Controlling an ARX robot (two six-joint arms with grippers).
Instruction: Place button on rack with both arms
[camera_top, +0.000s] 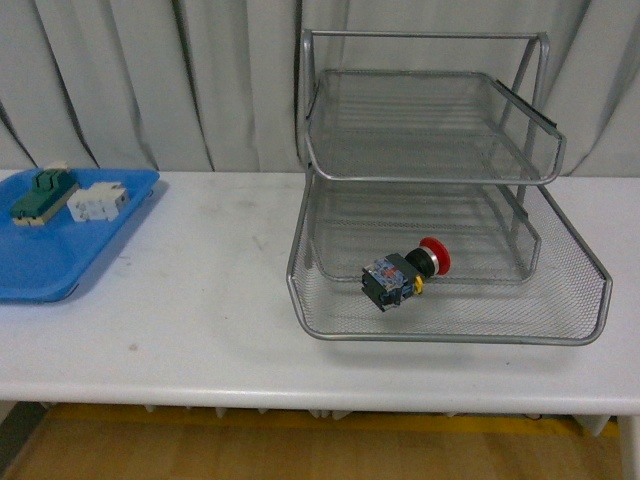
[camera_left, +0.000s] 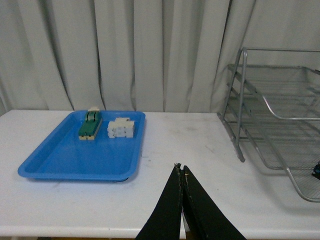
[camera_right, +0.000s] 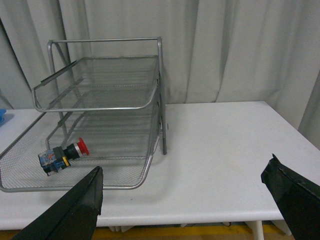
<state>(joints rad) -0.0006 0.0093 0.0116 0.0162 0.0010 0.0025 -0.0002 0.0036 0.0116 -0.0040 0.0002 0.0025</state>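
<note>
Far left, the blue tray (camera_top: 40, 270) carries 2 spare parts, nothing for us. The left gripper (camera_left: 181, 172) is held level in front of the table, fingers pressed together, holding nothing. On to the rack (camera_top: 430, 180): the button (camera_top: 405, 272) lies on its side in the lowest, drawn-out tray, red cap aimed back-right, dark body front-left. The right gripper (camera_right: 185, 170) gapes wide, empty, short of the rack. It looks the nearer arm, though depth is hard to read here.
</note>
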